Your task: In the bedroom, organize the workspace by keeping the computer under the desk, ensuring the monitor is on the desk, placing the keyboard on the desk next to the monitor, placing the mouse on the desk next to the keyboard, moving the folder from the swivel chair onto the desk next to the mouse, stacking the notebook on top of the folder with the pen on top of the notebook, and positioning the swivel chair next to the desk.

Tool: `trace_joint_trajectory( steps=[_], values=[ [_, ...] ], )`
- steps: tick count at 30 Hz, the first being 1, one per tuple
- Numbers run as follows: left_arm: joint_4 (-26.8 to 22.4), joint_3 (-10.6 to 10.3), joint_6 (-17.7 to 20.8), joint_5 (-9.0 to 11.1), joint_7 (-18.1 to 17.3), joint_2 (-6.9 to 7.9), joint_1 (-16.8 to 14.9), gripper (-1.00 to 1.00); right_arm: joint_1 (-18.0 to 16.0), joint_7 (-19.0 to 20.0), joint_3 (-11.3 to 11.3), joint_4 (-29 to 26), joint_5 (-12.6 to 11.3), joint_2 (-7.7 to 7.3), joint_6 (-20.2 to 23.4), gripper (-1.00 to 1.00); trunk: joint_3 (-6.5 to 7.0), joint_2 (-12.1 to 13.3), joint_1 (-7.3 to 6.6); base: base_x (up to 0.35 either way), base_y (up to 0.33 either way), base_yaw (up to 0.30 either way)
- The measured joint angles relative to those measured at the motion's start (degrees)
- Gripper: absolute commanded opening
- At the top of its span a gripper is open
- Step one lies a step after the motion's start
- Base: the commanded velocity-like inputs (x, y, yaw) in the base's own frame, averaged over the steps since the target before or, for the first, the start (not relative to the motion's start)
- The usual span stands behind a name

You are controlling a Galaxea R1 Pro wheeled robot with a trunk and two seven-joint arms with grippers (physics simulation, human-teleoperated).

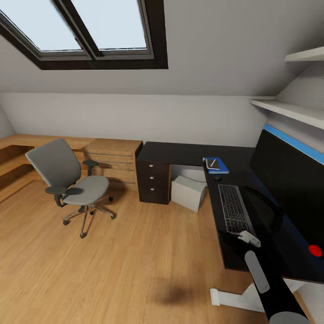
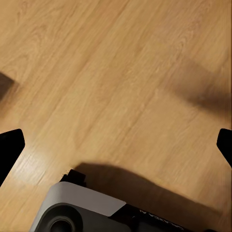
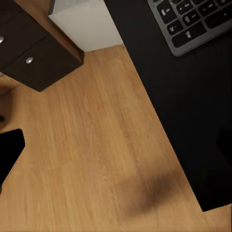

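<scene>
Head view
right arm: nearest the camera, black with grey patches, reaching up over the front edge of the desk.
right gripper: light-coloured end piece over the near end of the keyboard; finger spread can't be read here.
desk: glossy black, L-shaped, drawer unit with round silver knobs at its left end, white leg on the floor near the arm.
keyboard: flat on the desk, long side running away from the camera, just left of the monitor.
monitor: upright on the desk at right, red dot at its lower corner, blue panel edge behind its top.
mouse: small black lump on the desk between keyboard and folder.
folder: blue, flat on the desk beyond the mouse.
notebook: dark cover, lying on the folder.
pen: thin light stick on the notebook.
computer: light-grey box on the floor under the desk, right of the drawer unit.
swivel chair: on the wood floor, well apart from the desk, in front of the light-wood chest.

Left wrist view
left gripper: released, black fingertips far apart at the frame edges, nothing between them, wood floor below.
robot body part: grey and black, under the gripper.

Right wrist view
right gripper: one black fingertip visible, over floor beside the desk edge; state can't be told.
keyboard corner, drawer unit and computer: all in frame.
</scene>
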Motion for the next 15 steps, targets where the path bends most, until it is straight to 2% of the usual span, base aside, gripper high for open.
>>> trace_joint_trajectory(
  steps=[4, 15],
  values=[
    [0.0, 0.0, 0.0, 0.0, 0.0, 0.0, 0.0, 1.0, 0.0, 0.1, -1.2, 2.0, 0.1, 0.01, -0.2, 1.0, 0.0, 0.0, 0.0, 0.0, -0.076, 0.0],
    [0.0, 0.0, 0.0, 0.1, 0.0, -0.08, 0.0, 1.0, 0.0, 0.0, -1.5, 6.4, 0.9, -0.05, -4.8, 1.0, 0.0, 0.0, 0.0, 0.0, -0.015, 0.0]
  ],
)
